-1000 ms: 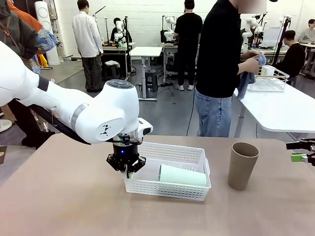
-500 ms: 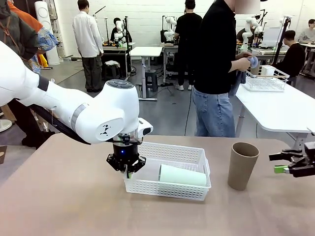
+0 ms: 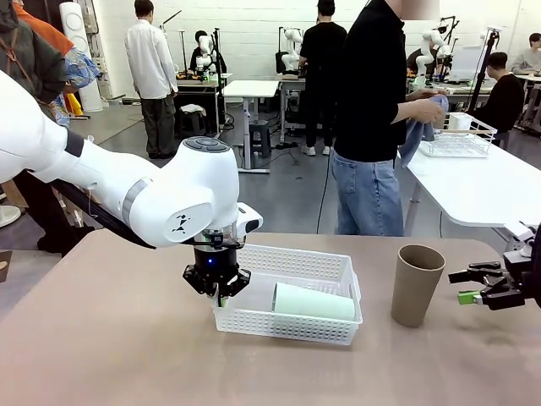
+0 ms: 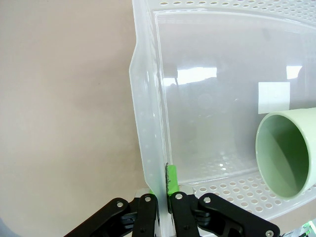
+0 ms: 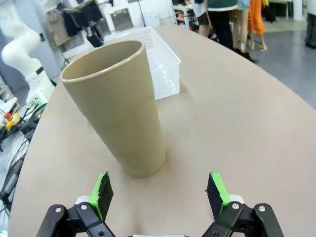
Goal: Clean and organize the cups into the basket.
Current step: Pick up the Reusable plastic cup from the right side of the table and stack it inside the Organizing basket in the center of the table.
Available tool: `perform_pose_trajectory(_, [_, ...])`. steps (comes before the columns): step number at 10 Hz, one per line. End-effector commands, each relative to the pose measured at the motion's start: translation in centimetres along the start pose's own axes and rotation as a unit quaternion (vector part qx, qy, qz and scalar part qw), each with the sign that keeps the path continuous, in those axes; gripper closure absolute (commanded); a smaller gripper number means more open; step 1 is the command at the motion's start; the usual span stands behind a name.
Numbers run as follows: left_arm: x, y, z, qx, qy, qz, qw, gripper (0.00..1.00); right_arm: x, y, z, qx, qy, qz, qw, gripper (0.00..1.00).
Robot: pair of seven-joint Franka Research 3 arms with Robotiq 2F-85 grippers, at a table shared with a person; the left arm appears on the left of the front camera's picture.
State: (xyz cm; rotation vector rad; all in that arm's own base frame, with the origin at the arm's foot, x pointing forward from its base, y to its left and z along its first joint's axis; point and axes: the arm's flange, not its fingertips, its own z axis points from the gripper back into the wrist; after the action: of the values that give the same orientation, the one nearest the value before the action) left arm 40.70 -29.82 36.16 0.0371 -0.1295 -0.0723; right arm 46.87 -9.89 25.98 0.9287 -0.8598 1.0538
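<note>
The white perforated basket (image 3: pixel 295 263) sits mid-table with a pale mint green cup (image 3: pixel 313 302) lying on its side inside; the cup's open mouth (image 4: pixel 289 154) faces my left wrist camera. My left gripper (image 3: pixel 219 296) is shut on the basket's left end wall (image 4: pixel 148 148), one green pad (image 4: pixel 172 178) inside the wall. A brown cup (image 3: pixel 416 284) stands upright to the right of the basket. My right gripper (image 3: pixel 466 288) is open, level with that cup and just right of it; the brown cup (image 5: pixel 118 106) stands ahead of the green pads (image 5: pixel 102 191).
A person in a black top and jeans (image 3: pixel 369 127) stands behind the table's far edge, wiping something with a blue cloth (image 3: pixel 420 123). A white table (image 3: pixel 482 182) with a wire basket (image 3: pixel 459 137) lies at the back right. Bare tabletop (image 3: pixel 110 338) spreads left and in front.
My right gripper has come in from the right edge toward the brown cup and dropped a little. The left arm, basket and cups have not moved. The person has shifted slightly.
</note>
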Motion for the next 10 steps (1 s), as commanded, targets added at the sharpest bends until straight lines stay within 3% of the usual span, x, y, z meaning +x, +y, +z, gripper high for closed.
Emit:
perform_pose_trajectory(1, [-0.1,-0.1,0.2,0.001,-0.004,-0.002,1.000,1.00,-0.4,-0.7,-0.8,0.028,-0.005,0.044,0.999,0.00])
perform_pose_trajectory(10, [-0.1,-0.1,0.2,0.001,-0.004,-0.002,1.000,1.00,-0.2,-0.5,-4.1,0.085,-0.026,0.101,0.991,0.00])
